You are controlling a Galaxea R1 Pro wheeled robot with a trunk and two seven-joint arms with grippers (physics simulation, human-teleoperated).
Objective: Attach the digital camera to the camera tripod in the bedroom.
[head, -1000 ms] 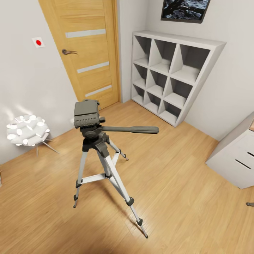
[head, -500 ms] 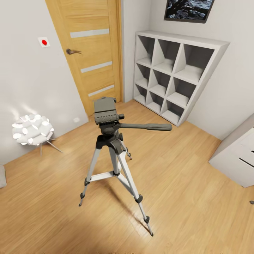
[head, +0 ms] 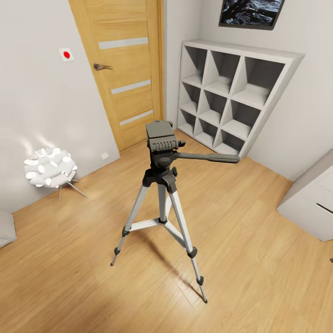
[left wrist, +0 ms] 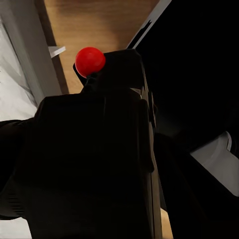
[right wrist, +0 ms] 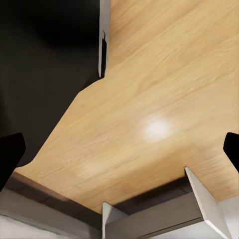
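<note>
Bedroom floor [head: 259, 259] is smooth light wood, with a shelf unit [head: 231, 97] and door [head: 125, 69] behind the tripod [head: 163, 185]. Its head is bare. The camera [left wrist: 94, 164] sits right against the left end effector, seemingly clamped; the right's fingertips [right wrist: 10, 154] stand apart. A nudged leg could topple the tripod.

Silver-legged, black-headed camera tripod [head: 163, 185]; black digital camera [left wrist: 94, 164] with red dot; light wood floor [head: 249, 259].
</note>
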